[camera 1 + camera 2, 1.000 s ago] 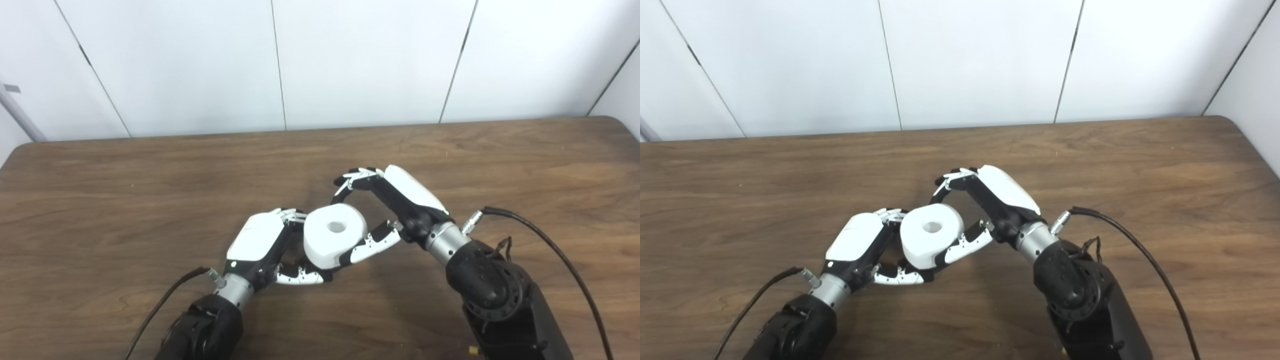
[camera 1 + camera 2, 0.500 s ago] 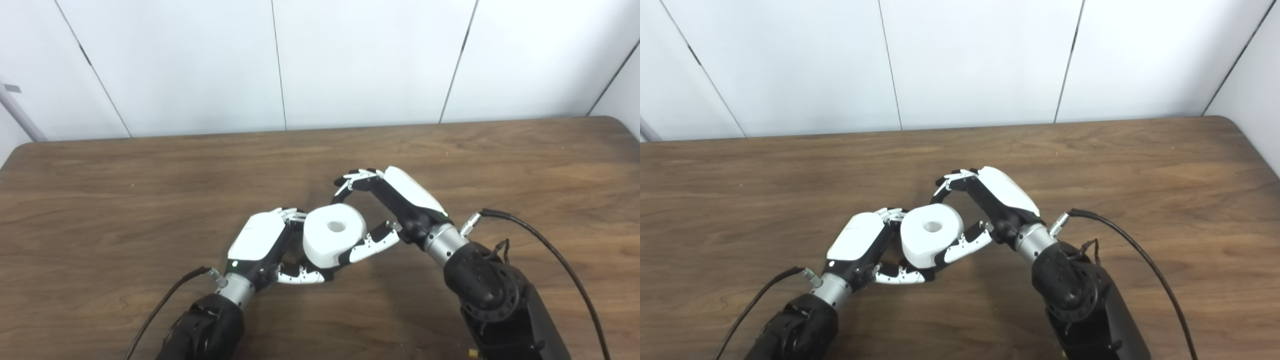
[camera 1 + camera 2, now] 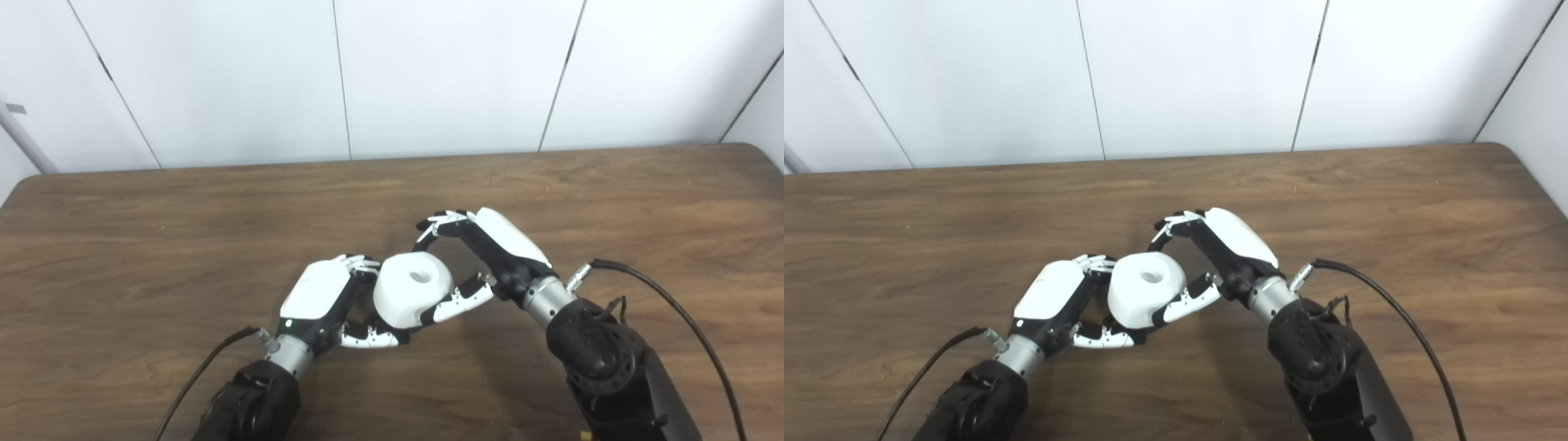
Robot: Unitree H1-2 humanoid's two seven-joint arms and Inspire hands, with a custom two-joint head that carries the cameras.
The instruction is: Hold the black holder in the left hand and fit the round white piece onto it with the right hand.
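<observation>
The round white piece point(image 3: 405, 298), a thick disc with a hole in its top, sits between my two hands at the middle of the table. My right hand point(image 3: 485, 250) is shut on it, fingers curled over its far side and thumb pressing its near right side. My left hand point(image 3: 320, 295) is closed up against the piece's left side, its thumb lying under the piece. The black holder is almost wholly hidden inside the left hand and beneath the white piece; only dark shapes show there.
The brown wooden table point(image 3: 122, 233) runs to a white panelled wall at the back; its right corner is rounded point(image 3: 762, 150). Black cables trail from my left wrist point(image 3: 202, 367) and my right wrist point(image 3: 661, 294) over the tabletop.
The right hand and the white piece have shifted slightly right and down, and the piece now tilts a little more toward the right. The left hand has barely moved.
</observation>
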